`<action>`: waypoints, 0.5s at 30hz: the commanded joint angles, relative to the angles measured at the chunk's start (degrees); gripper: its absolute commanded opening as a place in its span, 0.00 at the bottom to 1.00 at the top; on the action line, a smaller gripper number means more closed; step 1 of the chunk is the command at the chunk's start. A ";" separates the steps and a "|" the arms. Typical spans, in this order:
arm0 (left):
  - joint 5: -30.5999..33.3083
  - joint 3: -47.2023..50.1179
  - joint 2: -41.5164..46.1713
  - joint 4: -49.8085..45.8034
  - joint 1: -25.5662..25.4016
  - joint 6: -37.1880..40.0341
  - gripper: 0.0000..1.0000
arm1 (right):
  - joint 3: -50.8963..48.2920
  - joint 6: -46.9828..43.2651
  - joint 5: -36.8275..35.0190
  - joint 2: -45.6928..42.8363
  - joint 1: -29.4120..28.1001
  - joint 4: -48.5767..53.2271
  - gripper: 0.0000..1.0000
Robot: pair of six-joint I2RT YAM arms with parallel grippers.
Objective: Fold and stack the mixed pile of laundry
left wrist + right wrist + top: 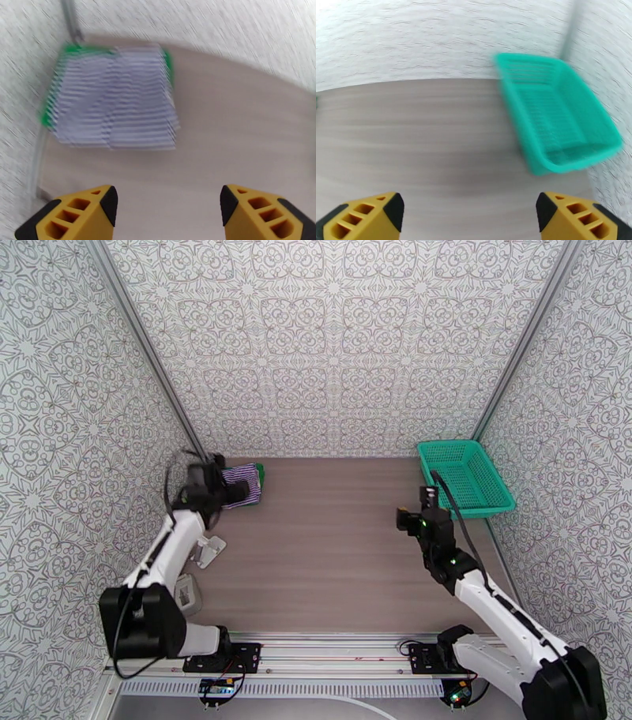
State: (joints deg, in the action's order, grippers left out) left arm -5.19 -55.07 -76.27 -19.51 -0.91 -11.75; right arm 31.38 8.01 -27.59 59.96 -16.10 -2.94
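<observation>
My left jaws stand open and empty on the near side of the stack. The folded striped shirt [114, 102] lies on the green cloth [168, 65] in the far left corner of the desk [245, 142]. My right jaws, wide and empty too, hang over the desk's right side beside the teal basket [529, 60]. I judge one risk: a low pass by my left jaws could snag the shirt's near edge and drag the fold open.

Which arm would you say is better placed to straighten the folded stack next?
Probably left: the left gripper hovers open beside the striped shirt atop the green cloth; the right gripper is by the basket.
</observation>
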 commanded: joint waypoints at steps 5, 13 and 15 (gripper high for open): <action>5.69 20.17 13.85 13.95 -4.91 -1.19 0.74 | -15.01 -6.90 5.70 11.87 6.33 -43.14 0.97; 4.29 22.51 14.17 14.50 -2.41 1.32 0.80 | -17.50 -6.49 9.51 28.98 10.52 -65.92 0.99; 3.67 22.37 13.17 15.92 -0.63 4.05 0.84 | -13.78 -4.10 9.68 25.80 11.90 -53.70 0.99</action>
State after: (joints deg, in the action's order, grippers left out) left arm -1.43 -33.41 -61.84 -7.40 -3.51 -11.14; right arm 15.20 1.83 -19.92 88.12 -5.58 -55.20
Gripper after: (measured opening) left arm 0.831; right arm 0.990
